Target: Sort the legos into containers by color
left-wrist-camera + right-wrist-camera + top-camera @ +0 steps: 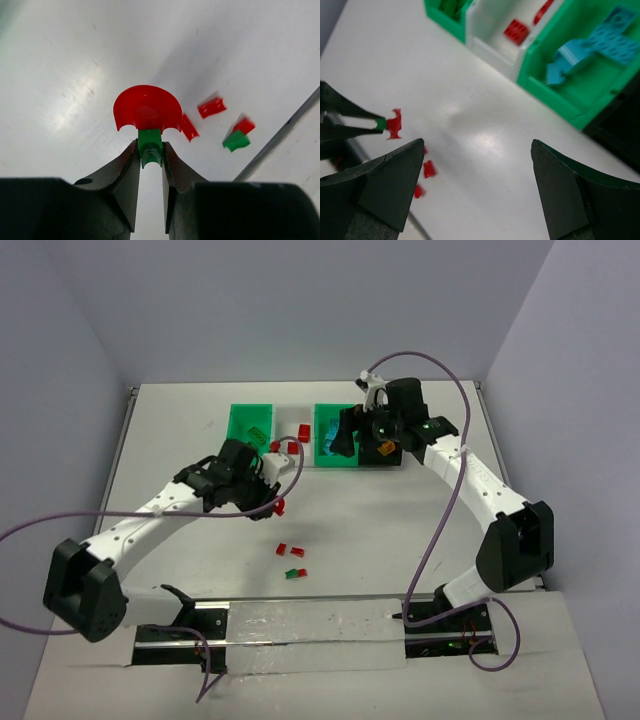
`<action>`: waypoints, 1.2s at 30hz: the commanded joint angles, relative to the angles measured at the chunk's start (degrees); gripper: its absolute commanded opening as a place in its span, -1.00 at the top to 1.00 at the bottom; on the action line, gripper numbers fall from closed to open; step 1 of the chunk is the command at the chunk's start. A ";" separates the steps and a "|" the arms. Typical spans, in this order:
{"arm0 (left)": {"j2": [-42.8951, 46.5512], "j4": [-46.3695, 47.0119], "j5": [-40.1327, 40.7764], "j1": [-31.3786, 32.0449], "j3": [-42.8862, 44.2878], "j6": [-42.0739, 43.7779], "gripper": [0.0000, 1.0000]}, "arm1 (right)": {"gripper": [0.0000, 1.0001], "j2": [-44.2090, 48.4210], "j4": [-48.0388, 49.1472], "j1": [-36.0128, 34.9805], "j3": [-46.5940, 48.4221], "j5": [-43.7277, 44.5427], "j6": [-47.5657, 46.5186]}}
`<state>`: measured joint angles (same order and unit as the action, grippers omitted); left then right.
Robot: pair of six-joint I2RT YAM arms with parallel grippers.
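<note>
My left gripper (pixel 150 150) is shut on a small green brick (pixel 149 145) with a red arched piece (pixel 147 107) stuck on its far end, held above the table; it also shows in the top view (pixel 278 506). Two loose red bricks (pixel 282 549) and a red-and-green stack (pixel 294 572) lie on the table below it. My right gripper (pixel 477 150) is open and empty, hovering by the right green bin (pixel 322 462), which holds cyan bricks (pixel 600 45). The white bin (pixel 303 463) holds red bricks (pixel 516 31). The left green bin (pixel 250 425) holds a green piece.
The black bin (pixel 392 461) is mostly hidden under my right wrist, with a yellow-orange brick (pixel 384 448) showing. The four bins stand in a row at the back middle. A metal rail (pixel 310 625) runs along the near edge. Grey walls enclose the table.
</note>
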<state>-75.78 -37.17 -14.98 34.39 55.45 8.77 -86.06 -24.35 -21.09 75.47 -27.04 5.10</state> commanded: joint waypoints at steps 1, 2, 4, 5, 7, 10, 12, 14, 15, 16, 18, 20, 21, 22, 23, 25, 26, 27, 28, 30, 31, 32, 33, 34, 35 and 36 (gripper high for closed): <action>3.68 6.02 -1.69 -0.11 3.23 0.81 0.94 | -0.82 0.99 4.91 -0.97 -2.94 -15.36 5.84; 4.00 6.53 -1.33 -0.16 3.47 0.81 0.96 | -0.75 0.51 6.24 -1.61 -3.26 -18.81 7.43; 4.00 6.86 -1.22 -0.12 3.97 0.99 0.99 | -0.66 -0.31 8.41 -2.68 -3.43 -21.53 10.37; 3.83 6.97 -1.07 -0.10 4.48 0.99 1.00 | -0.61 -0.78 9.43 -3.36 -3.24 -22.80 11.44; 3.35 6.76 -0.84 -0.03 5.11 0.99 1.00 | -0.57 -2.09 10.38 -4.32 -2.78 -24.29 13.53; 2.46 6.59 -0.64 0.00 6.44 1.16 1.00 | -0.50 -4.20 10.62 -6.64 -1.45 -24.64 14.92; 2.39 6.70 -0.49 0.08 6.69 1.16 1.00 | -0.45 -6.42 10.29 -8.31 -0.59 -24.64 15.47; 2.56 6.76 -0.32 0.23 6.77 1.16 1.00 | -0.40 -8.45 10.29 -9.38 -0.17 -24.81 16.40; 2.64 6.76 -0.32 0.24 6.77 1.16 1.00 | -0.38 -9.29 10.37 -9.41 -0.15 -24.82 16.43; 2.85 6.87 -0.11 0.39 6.77 1.31 1.00 | -0.33 -10.29 10.43 -9.66 0.10 -25.43 17.29; 3.00 6.94 0.04 0.59 6.77 1.51 1.00 | -0.28 -12.32 10.88 -10.04 0.55 -26.11 18.80; 3.00 6.85 0.12 0.76 6.77 1.60 1.00 | -0.23 -13.14 11.08 -10.29 1.22 -26.30 19.43; 3.00 6.85 0.14 0.78 6.77 1.63 1.00 | -0.23 -13.64 11.06 -10.32 1.65 -26.23 19.52; 2.99 6.85 0.24 0.89 6.79 1.79 1.00 | -0.21 -14.36 10.88 -10.50 2.54 -26.23 19.61; 2.91 6.85 0.39 1.12 6.86 1.87 1.00 | -0.18 -14.71 10.72 -10.75 3.40 -26.21 19.69; 2.76 6.85 0.39 1.27 6.86 2.02 1.00 | -0.12 -15.39 10.51 -11.13 4.08 -26.05 19.76; 2.64 6.90 0.48 1.39 6.91 2.09 1.00 | -0.11 -15.74 10.18 -11.31 4.83 -25.95 19.58; 2.57 6.94 0.59 1.50 6.95 2.13 0.99 | -0.10 -16.10 9.94 -11.49 5.38 -25.88 19.39; 2.47 6.94 0.70 1.60 6.95 2.18 1.00 | -0.10 -16.44 9.89 -11.65 5.46 -25.99 19.34; 2.10 7.00 0.94 1.84 7.06 2.25 1.00 | -0.07 -16.88 9.94 -11.90 5.59 -26.31 19.34; 2.04 7.03 1.00 1.91 7.17 2.22 1.00 | -0.05 -16.99 9.99 -12.04 5.56 -26.31 19.34; 2.00 7.07 1.04 1.94 7.21 2.22 1.00 | -0.03 -17.19 9.83 -12.29 5.56 -26.20 19.22; 1.95 7.12 1.09 1.99 7.21 2.22 1.00 | -0.01 -17.38 9.68 -12.48 5.56 -26.02 19.04; 1.93 7.12 1.07 2.03 7.25 2.20 1.00 | 0.00 -17.52 9.52 -12.56 5.64 -25.93 18.85; 1.87 7.12 1.01 2.15 7.37 2.14 1.00 | 0.01 -17.92 9.07 -12.79 5.87 -25.81 18.45; 1.86 7.12 1.00 2.10 7.46 2.13 1.00 | 0.03 -18.07 8.76 -12.91 5.98 -25.65 18.23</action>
<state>-73.81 -32.67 -14.10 36.02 60.00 10.58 -102.53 -15.55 -32.96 79.09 -52.11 24.15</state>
